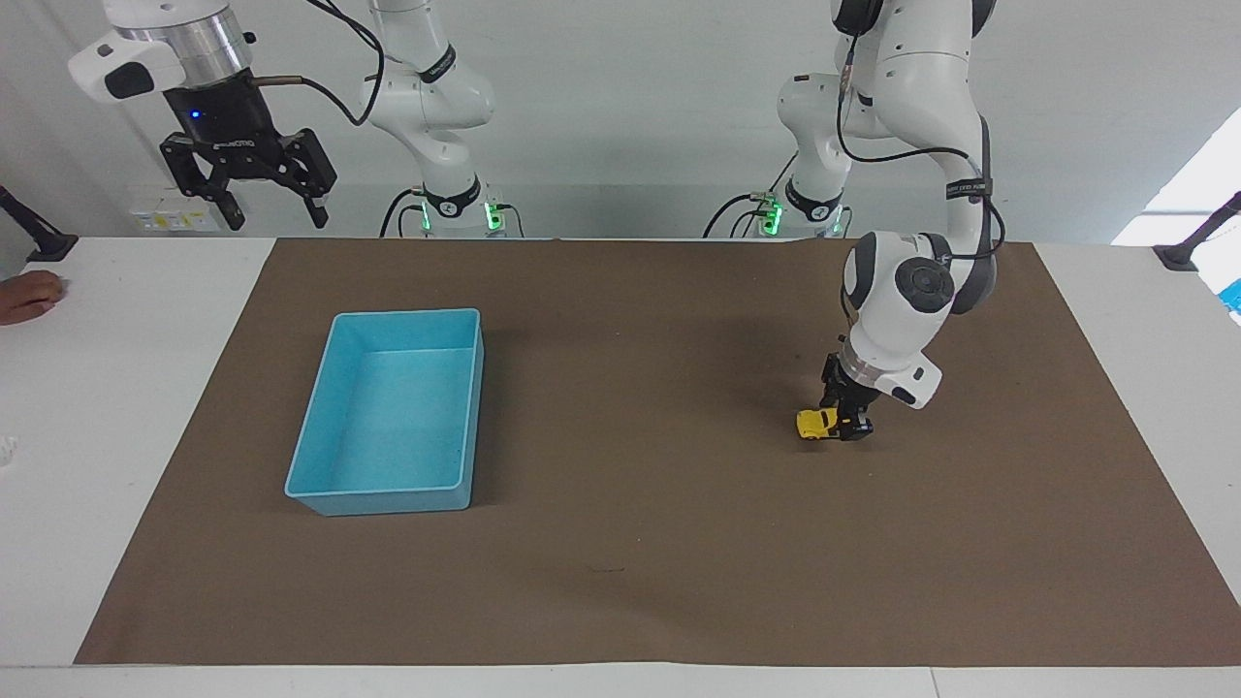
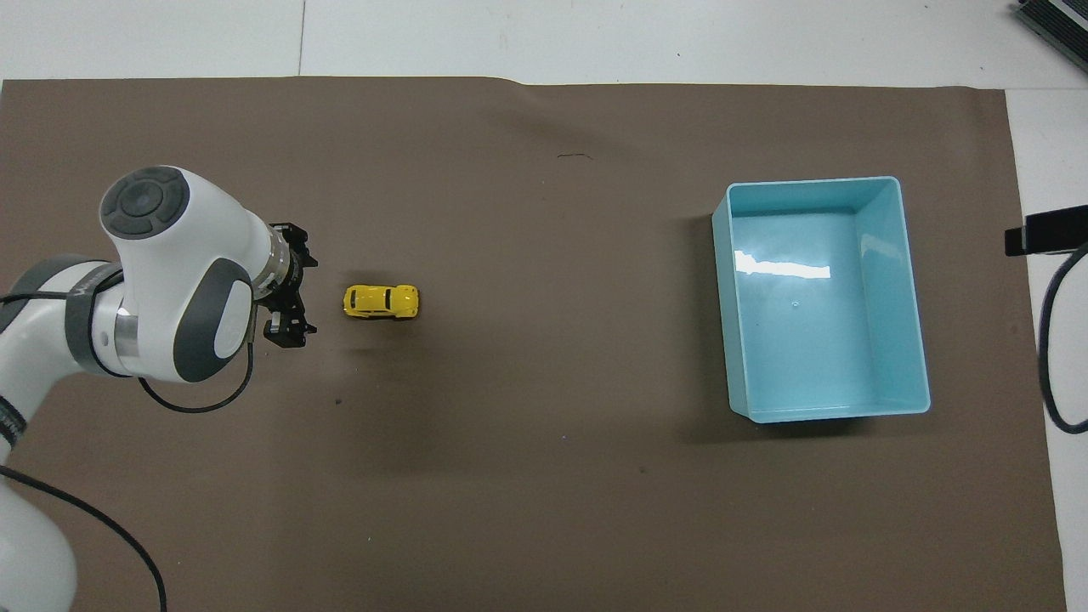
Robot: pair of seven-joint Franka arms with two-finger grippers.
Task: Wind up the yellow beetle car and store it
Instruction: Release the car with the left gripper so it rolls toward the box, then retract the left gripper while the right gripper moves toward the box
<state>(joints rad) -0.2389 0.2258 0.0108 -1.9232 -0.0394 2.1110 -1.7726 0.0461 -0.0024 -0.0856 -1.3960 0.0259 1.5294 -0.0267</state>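
A: Overhead view. The yellow beetle car (image 2: 381, 301) is seen on its wheels on the brown mat (image 2: 544, 382), free, at 3 o'clock of the left gripper (image 2: 299, 291), with a clear gap of mat between them. Jaws are seen apart, nothing held.

B: Facing view disagrees. The yellow beetle car (image 1: 814, 424) is shown right against the left gripper (image 1: 845, 427), at its 9 o'clock. No gap can be made out there, and how far apart the jaws are can't be told.

A: Noted. The light blue tray (image 2: 914, 289) is shown at 3 o'clock of the car, well apart, toward the right arm's end.

B: The right gripper (image 1: 274, 215) is caught by the facing view only: raised at 11 o'clock of the tray (image 1: 378, 502), waiting, jaws apart, nothing between them.
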